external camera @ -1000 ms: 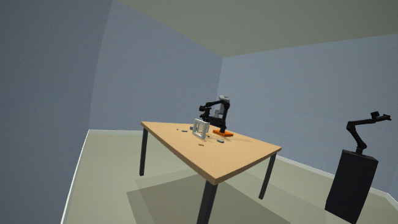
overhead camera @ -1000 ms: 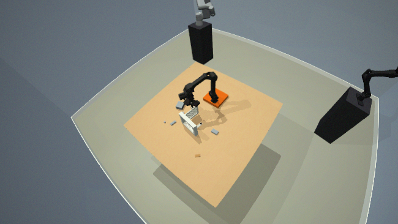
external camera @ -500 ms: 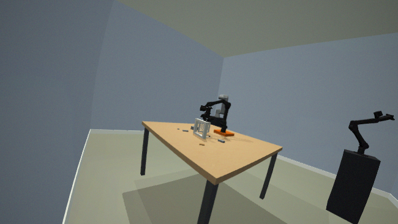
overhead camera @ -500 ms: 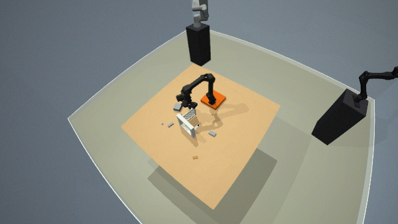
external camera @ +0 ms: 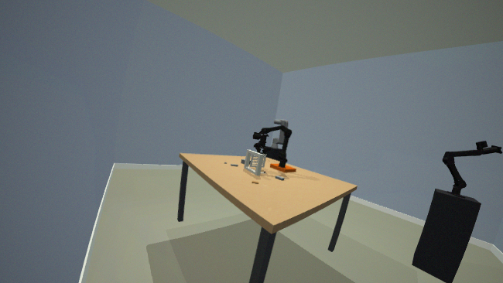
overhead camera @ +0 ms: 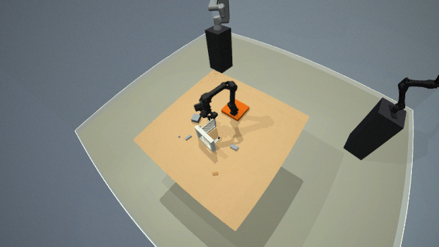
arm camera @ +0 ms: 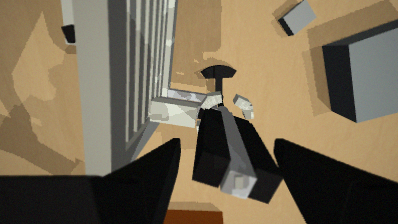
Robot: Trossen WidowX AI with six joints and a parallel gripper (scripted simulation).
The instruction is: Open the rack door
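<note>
The white rack frame [overhead camera: 205, 135] [external camera: 259, 166] stands upright on the table. Its slatted door [overhead camera: 209, 127] [arm camera: 120, 75] stands swung wide out toward the arm's base, roughly square to the frame. The black handle [arm camera: 215, 155], with a grey strip, stands upright beside the door, joined by a pale bracket [arm camera: 175, 112]. A black T-shaped piece [arm camera: 218, 73] shows beyond it. My gripper [overhead camera: 210, 118] [external camera: 258, 150] [arm camera: 226, 145] is open, pointing down, with one finger on each side of the handle and a visible gap to the left one only. The top and exterior views are too small to show contact.
A large grey block [overhead camera: 196, 118] [arm camera: 380, 75] lies near the gripper. Smaller grey blocks [overhead camera: 188, 137] [overhead camera: 234, 147] [external camera: 279, 178] and a tan block [overhead camera: 215, 173] [external camera: 254, 182] lie around the rack. The arm stands on an orange plate [overhead camera: 244, 107] [external camera: 288, 168].
</note>
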